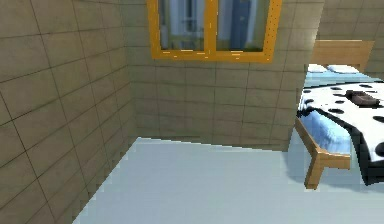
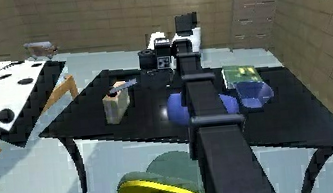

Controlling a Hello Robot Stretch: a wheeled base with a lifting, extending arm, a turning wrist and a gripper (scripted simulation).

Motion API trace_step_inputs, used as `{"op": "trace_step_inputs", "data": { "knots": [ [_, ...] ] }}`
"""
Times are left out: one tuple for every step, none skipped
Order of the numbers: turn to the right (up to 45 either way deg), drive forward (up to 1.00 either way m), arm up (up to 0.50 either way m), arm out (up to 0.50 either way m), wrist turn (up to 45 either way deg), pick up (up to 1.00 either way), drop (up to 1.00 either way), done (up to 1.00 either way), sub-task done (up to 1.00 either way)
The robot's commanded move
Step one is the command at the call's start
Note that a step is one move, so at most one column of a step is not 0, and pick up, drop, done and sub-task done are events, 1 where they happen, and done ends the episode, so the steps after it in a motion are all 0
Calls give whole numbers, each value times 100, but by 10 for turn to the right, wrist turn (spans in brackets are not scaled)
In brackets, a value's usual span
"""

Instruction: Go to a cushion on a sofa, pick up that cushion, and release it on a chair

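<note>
One spotted bed [image 2: 13,83] lies off the black table's [image 2: 86,122] left end, a tan box [image 2: 118,101] near that edge. A yellow-green chair [image 2: 161,190] sits at its near edge; the gripper [image 2: 151,60] is by the far edge, and I cannot tell its fingers' state or load. A blue bowl [image 2: 256,97] stands toward the right edge.

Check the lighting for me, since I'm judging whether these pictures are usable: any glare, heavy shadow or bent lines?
Forward view: the window glass carries pale streaky reflections; the floor is evenly lit, with no hard shadow. Arm side view: the black table has a faint sheen, with a small bright glare spot near its middle; the edges of the dresser lean slightly, only a lens effect.
</note>
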Motion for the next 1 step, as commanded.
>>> {"op": "trace_step_inputs", "data": {
  "knots": [
    [0,0,0,0,-450,0,0,0,0]
  ]
}}
